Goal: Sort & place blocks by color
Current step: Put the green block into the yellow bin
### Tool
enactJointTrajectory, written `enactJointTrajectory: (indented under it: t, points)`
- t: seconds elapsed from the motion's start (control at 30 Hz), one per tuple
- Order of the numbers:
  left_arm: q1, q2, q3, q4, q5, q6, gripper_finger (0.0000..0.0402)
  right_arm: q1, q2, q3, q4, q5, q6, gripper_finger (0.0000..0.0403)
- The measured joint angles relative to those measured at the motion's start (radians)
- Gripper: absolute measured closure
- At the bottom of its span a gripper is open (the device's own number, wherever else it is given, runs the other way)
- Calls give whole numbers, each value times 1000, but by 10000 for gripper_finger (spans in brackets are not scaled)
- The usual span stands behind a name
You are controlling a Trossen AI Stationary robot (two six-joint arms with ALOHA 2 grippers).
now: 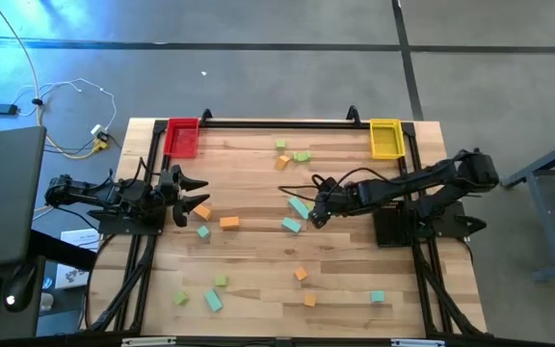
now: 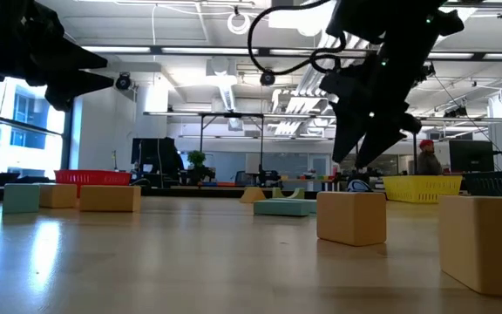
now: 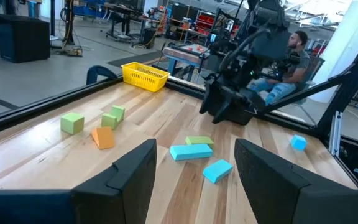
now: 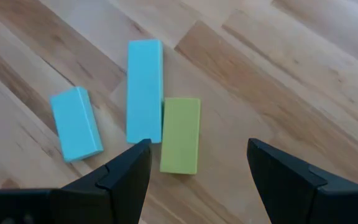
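Right hand open above light green bar, beside teal bar.

Small orange, light green and teal blocks lie scattered flat across the table. Near the middle, a long teal bar lies touching a shorter green bar, and a short teal block sits just beside them.

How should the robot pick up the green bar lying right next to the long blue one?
Probably by its short ends, coming straight down. The green bar lies flat with one long side against the long teal bar, so no finger fits there. The open right gripper hovers above it; turning so the fingers span its length looks safest.
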Motion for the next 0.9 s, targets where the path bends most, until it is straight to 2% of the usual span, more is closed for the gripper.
enactJointTrajectory:
  t: [0.63, 0.9]
  points:
    - [0, 0, 0, -2, 0, 2, 197, 7, 132, 0, 47, -28, -24, 152]
    - [0, 0, 0, -9, 0, 2, 197, 27, 157, 0, 81, 3, -60, 152]
